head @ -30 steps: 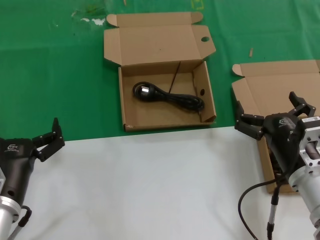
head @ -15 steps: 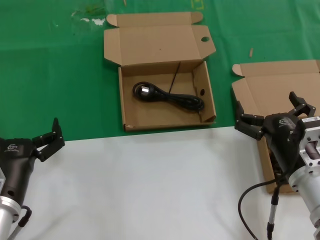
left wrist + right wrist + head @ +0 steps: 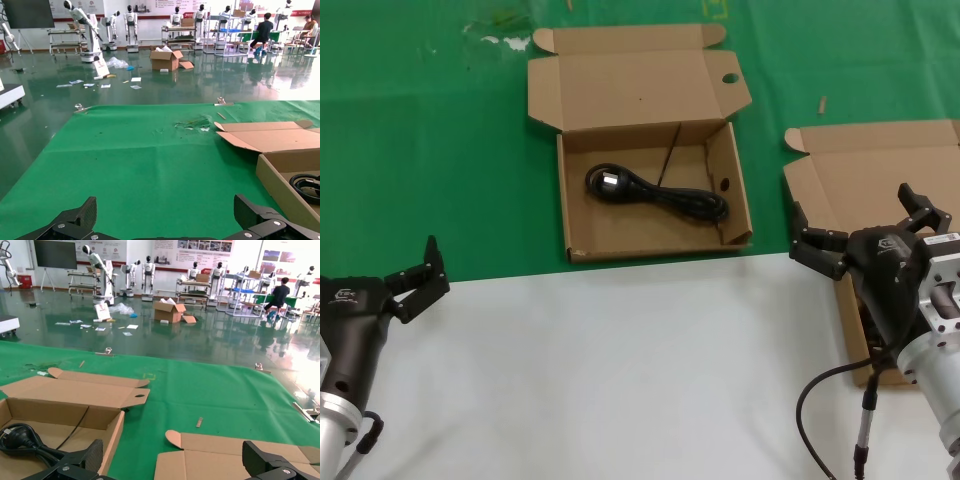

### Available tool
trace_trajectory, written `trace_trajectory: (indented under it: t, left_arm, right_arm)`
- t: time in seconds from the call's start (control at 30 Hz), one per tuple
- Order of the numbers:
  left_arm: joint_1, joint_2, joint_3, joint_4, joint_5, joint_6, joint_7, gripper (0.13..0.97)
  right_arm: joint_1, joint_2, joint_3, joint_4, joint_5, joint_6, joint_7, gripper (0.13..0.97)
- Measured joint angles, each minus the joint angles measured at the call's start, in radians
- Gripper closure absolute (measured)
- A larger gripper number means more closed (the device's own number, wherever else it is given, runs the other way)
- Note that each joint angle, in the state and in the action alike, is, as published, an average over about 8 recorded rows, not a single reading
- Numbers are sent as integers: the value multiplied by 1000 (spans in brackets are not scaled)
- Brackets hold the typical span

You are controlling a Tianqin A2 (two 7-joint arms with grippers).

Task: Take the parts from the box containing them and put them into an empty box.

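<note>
Your left gripper (image 3: 418, 270) sat at about 8 o'clock in the head view, over the edge where the white surface (image 3: 620, 370) met the green mat (image 3: 420, 150). Its fingers were spread wide and held nothing. In the left wrist view the two fingertips (image 3: 75, 220) stood far apart with only mat between them.

Your right gripper (image 3: 865, 225) was at roughly 3 o'clock, poised over the near left part of the box without visible holes (image 3: 880, 170). Its fingers were likewise released and empty. The gripper body covered most of that box's interior, so you could not tell from the head view what lay inside.

The box with the round holes (image 3: 655, 195) lay at 12 o'clock on the mat, well apart from both grippers, lid hinged back and flat. One hole showed in the right lid flap and one in the right inner wall. A black coiled power cord (image 3: 655, 195) lay in its tray, running from upper left toward the right wall, pale plug face at the left end. The right wrist view showed the same cord (image 3: 22, 440) resting on the tray floor, plug end uppermost in the coil.

Neither gripper touched a cord or a box.
</note>
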Motion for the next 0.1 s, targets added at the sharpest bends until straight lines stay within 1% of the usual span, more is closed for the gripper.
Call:
trace_trajectory:
  t: [0.1]
  left_arm:
    - [0, 0, 0, 0, 0, 0, 0, 132]
  right_arm:
    - [0, 0, 0, 0, 0, 0, 0, 129]
